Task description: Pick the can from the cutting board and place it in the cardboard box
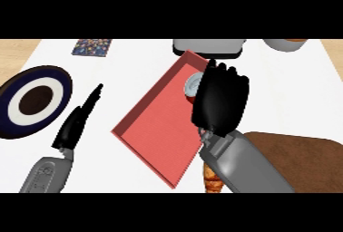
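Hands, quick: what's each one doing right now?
Left hand: open, fingers straight, holding nothing, over the counter.
Right hand: curled round the can, over the red tray.

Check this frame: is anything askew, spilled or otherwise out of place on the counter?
Nothing is spilled. The red tray lies skewed to the counter's edges, a corner pointing toward the robot. The can is over it, mostly hidden by the right hand. A croissant peeks from under the right forearm. The left hand rests open at the left.

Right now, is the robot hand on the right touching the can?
Cannot tell. In the head view the right robot hand hangs over the can in the red tray and hides most of it, so no contact or gap shows.
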### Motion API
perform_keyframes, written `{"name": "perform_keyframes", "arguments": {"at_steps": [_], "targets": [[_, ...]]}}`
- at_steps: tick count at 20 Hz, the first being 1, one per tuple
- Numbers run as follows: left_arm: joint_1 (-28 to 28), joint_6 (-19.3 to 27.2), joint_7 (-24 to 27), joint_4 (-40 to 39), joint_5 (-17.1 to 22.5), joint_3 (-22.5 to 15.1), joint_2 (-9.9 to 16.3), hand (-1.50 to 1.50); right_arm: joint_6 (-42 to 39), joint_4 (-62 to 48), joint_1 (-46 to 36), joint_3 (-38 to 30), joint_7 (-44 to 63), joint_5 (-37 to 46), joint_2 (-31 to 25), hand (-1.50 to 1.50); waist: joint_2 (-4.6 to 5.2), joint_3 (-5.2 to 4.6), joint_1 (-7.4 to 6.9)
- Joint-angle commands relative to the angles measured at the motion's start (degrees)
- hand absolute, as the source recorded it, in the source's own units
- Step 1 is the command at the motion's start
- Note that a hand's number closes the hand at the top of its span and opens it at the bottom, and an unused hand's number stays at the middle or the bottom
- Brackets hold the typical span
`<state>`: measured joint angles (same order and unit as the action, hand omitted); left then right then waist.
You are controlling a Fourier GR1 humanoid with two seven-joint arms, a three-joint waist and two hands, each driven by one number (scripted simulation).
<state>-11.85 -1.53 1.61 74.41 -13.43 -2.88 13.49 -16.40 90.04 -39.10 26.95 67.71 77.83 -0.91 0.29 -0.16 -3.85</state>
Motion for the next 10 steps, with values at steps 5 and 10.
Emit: {"name": "perform_keyframes", "arguments": {"at_steps": [5,10], "targets": [[0.8,0.3,-1.8,2.6,-0.2,-0.7,-1.0,0.0,6.5,-8.8,0.4,-2.4,12.2,-20.3,0.9,-1.5,0.05,0.19,0.13],[0.1,1.1,-0.1,0.5,-0.7,0.1,-1.0,0.0,24.0,-11.0,-3.1,0.8,5.3,-17.0,0.9,-1.5,0.11,0.21,1.02]]}}
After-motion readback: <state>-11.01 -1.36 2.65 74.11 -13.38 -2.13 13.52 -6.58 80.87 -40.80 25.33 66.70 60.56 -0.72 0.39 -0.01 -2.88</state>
